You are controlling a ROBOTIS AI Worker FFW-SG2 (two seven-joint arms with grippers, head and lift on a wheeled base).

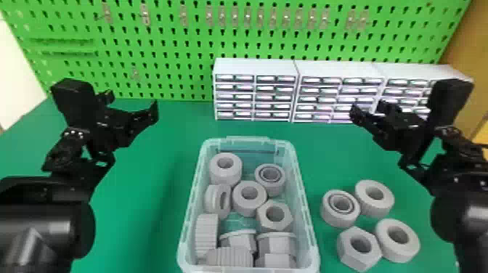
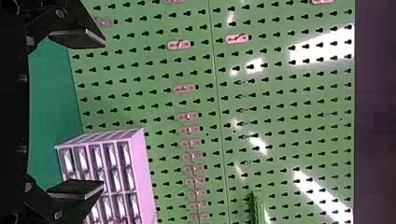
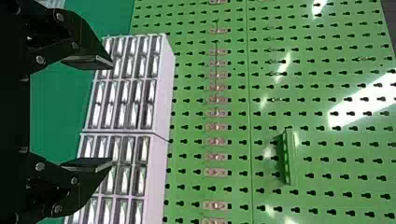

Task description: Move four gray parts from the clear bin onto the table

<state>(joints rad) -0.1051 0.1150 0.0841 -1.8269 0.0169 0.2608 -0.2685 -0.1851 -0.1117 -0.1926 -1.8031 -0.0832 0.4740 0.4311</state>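
I had my left claw (image 1: 133, 103) and right claw (image 1: 368, 109) spread. The clear bin (image 1: 306, 203), cut off nearest me, held overlapping gray parts (image 1: 219, 178); four loose ones (image 1: 339, 217) sat right of it on the green table (image 1: 145, 218), before a pegboard (image 1: 163, 51).

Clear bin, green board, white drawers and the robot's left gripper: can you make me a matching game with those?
Things
1. clear bin
2. pegboard
3. white drawers
4. left gripper

Clues
A. near the far edge of the table
B. open, with nothing between its fingers
C. green and full of holes
D. has lots of gray parts inside

Pairs: 1-D, 2-C, 3-A, 4-B
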